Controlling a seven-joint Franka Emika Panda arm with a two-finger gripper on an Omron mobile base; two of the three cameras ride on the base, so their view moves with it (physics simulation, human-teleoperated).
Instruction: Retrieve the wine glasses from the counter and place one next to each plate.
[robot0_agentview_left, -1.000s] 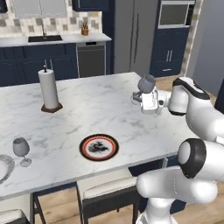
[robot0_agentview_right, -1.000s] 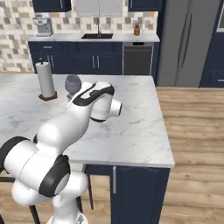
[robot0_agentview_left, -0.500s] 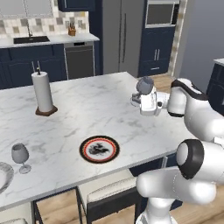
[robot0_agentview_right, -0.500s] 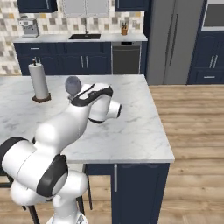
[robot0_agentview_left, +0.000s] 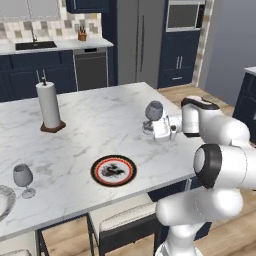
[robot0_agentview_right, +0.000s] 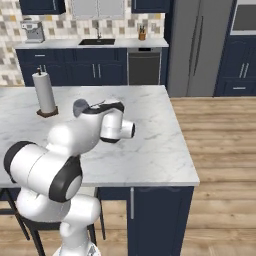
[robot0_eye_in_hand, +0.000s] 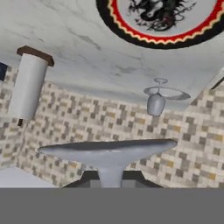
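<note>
My gripper (robot0_agentview_left: 149, 127) is shut on the stem of a clear greyish wine glass (robot0_agentview_left: 154, 111), held upright over the marble island to the right of and beyond the red-rimmed plate (robot0_agentview_left: 113, 170). From the right base the glass bowl (robot0_agentview_right: 80, 106) peeks out behind my arm. The hand view is upside down: the held glass's foot (robot0_eye_in_hand: 109, 150) sits close in front, the red-rimmed plate (robot0_eye_in_hand: 164, 22) at the top. A second wine glass (robot0_agentview_left: 23, 179) (robot0_eye_in_hand: 156, 101) stands on the island beside the white plate (robot0_agentview_left: 3, 201) at the left edge. The counter (robot0_agentview_left: 55, 46) with its sink lies far behind.
A paper-towel roll (robot0_agentview_left: 50, 104) (robot0_agentview_right: 44, 93) stands on the island's far left part. A stool (robot0_agentview_left: 125, 220) is tucked under the island's near edge. The fridge (robot0_agentview_left: 137, 40) and navy cabinets line the back wall; wooden floor opens to the right.
The whole view has shifted as the base moved. The gripper with the glass has come a little lower and leftward, closer to the red-rimmed plate. It stays shut.
</note>
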